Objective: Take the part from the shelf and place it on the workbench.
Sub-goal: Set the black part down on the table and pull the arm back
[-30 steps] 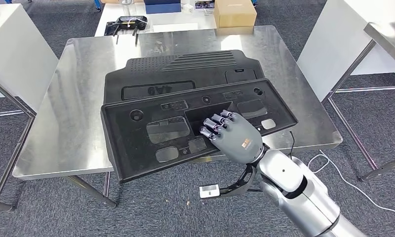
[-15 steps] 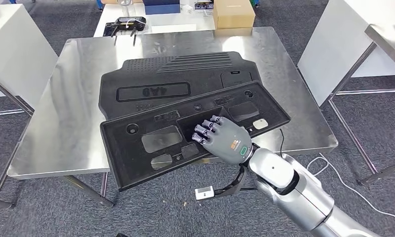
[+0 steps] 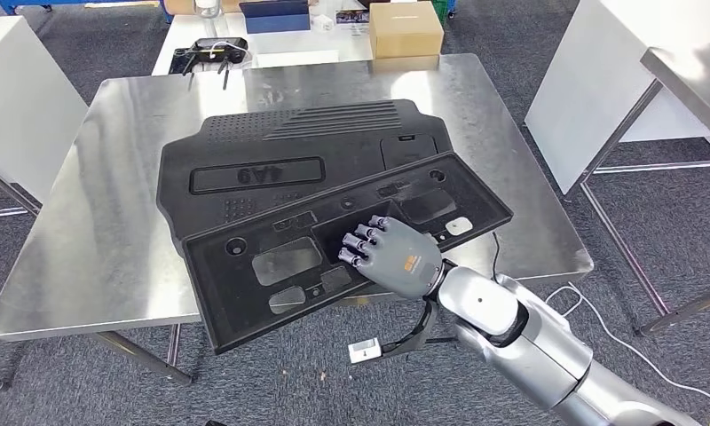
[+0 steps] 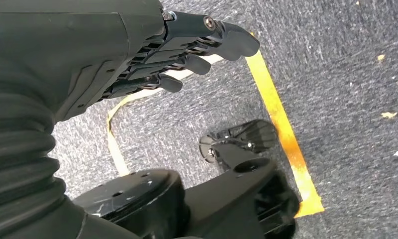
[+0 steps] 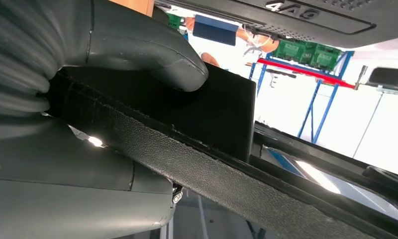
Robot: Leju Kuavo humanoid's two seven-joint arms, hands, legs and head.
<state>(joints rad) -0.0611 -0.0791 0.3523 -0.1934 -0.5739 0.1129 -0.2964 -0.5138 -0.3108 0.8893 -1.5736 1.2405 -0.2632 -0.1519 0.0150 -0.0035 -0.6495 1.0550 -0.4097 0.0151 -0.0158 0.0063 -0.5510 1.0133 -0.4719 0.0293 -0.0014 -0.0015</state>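
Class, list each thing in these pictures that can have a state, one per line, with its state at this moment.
Right hand: grips the near edge of the front panel, thumb under, fingers on top.
Front panel: held, overlapping the rear panel, near edge overhanging the workbench.
Rear panel: lying flat on the workbench.
Workbench: bears the rear panel only.
Left hand: hangs over the floor, holding nothing, fingers loosely curled.

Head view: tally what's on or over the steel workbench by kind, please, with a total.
Black moulded parts: 2, the panel lying flat on the workbench and the held part gripped by the right hand, overlapping the panel and overhanging the near edge.
Cardboard boxes: 0, the box beyond the far edge rests on the white table behind.
Total: 2.
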